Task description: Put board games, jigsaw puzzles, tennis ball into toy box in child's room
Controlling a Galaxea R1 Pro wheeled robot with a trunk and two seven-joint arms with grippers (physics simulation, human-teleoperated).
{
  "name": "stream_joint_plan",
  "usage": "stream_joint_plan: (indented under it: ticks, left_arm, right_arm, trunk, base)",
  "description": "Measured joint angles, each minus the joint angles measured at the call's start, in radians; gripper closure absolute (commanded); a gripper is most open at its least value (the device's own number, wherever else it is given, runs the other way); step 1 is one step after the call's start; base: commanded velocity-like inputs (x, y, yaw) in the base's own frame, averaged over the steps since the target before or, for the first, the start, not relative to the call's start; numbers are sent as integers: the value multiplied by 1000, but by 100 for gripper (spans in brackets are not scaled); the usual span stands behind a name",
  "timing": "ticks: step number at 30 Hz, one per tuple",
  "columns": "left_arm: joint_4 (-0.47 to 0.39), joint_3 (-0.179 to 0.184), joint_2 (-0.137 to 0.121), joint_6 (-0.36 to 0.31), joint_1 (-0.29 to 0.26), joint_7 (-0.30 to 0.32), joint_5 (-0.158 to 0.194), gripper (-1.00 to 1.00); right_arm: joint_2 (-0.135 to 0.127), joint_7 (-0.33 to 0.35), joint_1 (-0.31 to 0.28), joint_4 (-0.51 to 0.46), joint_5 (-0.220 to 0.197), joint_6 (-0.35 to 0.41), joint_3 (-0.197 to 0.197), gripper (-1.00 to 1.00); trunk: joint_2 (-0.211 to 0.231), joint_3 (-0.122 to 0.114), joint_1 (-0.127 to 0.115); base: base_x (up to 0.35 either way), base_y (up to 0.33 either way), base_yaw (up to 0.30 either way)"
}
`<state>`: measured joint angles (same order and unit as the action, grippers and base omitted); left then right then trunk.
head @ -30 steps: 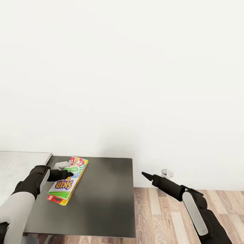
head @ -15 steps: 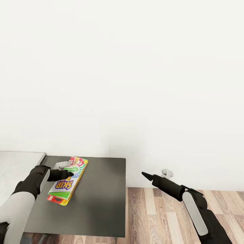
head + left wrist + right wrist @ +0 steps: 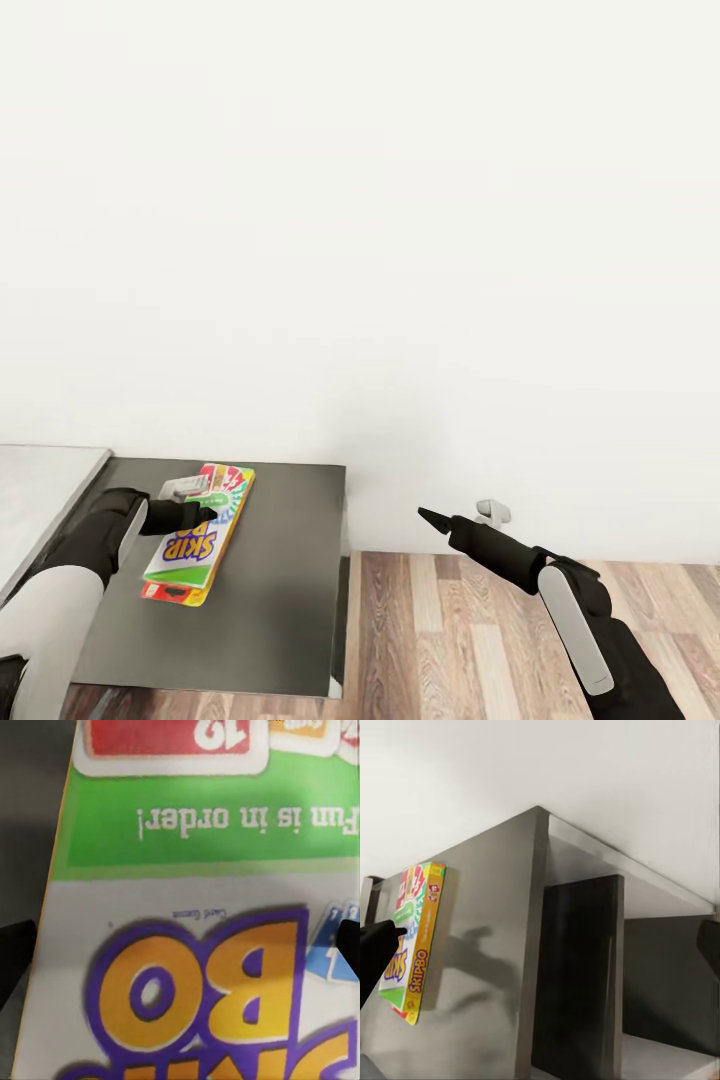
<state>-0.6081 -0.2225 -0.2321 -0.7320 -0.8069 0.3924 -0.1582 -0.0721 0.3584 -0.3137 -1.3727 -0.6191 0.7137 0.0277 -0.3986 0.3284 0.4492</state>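
Observation:
A board game (image 3: 190,545), a flat box with a white, green, red and yellow "Skip-Bo" cover, hangs over the dark grey end of the table (image 3: 275,590). My left gripper (image 3: 205,517) lies across its upper half and carries it. In the left wrist view the cover (image 3: 187,870) sits between the two dark fingertips (image 3: 16,956). The right wrist view has the game box (image 3: 412,937) casting a shadow on the table (image 3: 487,967). My right gripper (image 3: 422,514) hovers above the floor to the right of the table, its fingers spread wide with nothing between them.
The table's pale grey top (image 3: 40,490) runs off to the left. A white wall stands right behind the table. Wood-plank floor (image 3: 480,630) lies to the right, below a small grey part of my right gripper. The table is open beneath its top, with a dark panel (image 3: 577,975) inside.
The whole picture has shifted: the table has slid left in the head view, so the camera has moved. Both arms and the held game box keep their places in the picture.

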Motion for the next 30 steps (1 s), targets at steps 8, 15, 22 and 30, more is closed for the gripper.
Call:
stream_joint_plan:
  ticks: [8,15,22,30]
  left_arm:
    - [1,0,0,-1,0,0,6,-100]
    - [1,0,-1,0,0,0,5,-100]
    - [1,0,-1,0,0,0,4,-100]
    - [2,-1,0,0,0,1,5,-100]
  right_arm:
    - [-1,0,0,-3,0,0,0,-100]
    - [0,1,0,-3,0,0,1,-100]
    - [0,1,0,-3,0,0,1,-100]
    - [-1,1,0,-3,0,0,1,-100]
  trunk:
    - [0,0,0]
    - [0,0,0]
    - [0,0,0]
    - [0,0,0]
  base:
    - [-15,-151,0]
    - [-1,-135,0]
    - [0,-181,0]
    - [-18,-114,-9]
